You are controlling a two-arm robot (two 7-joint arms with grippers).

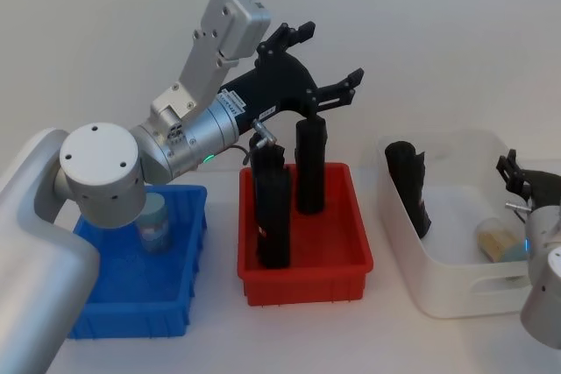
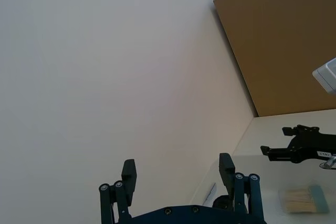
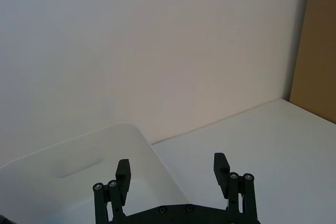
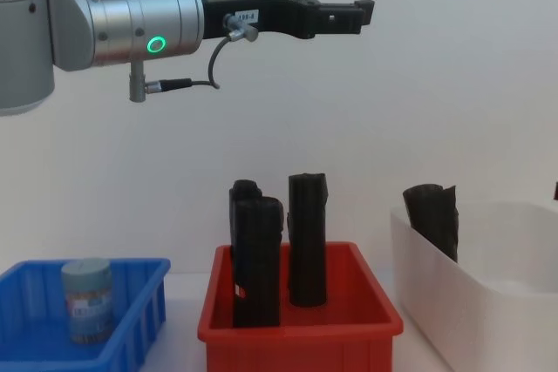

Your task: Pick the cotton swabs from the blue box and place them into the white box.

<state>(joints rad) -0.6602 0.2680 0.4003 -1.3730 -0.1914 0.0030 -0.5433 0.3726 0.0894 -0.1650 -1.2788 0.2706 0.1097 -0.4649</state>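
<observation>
Rounded grey shoulder casing of the left arm fills the lower left of the head view, and beneath it sits the blue box (image 1: 188,243), a low ribbed plastic bin on the white counter (image 1: 394,339). One jar of cotton swabs (image 1: 154,222) stands upright inside it, clear-walled with a pale grey-blue lid and a printed band. A second jar of cotton swabs (image 1: 496,241) lies on its side in the white box (image 1: 456,291), a smooth tub with rounded corners at the right, where a tall black block (image 1: 408,186) also leans against the left wall.

Between the two boxes stands a red bin (image 1: 302,273) with ribbed sides, holding three more black blocks (image 1: 289,190) upright.

Raised high above the red bin, the left claw (image 1: 317,59) has its matte black fingers spread wide with nothing between them. Over the white box's right end, the right claw (image 3: 172,169) points toward the wall, its ridged pads likewise spread apart and empty.
</observation>
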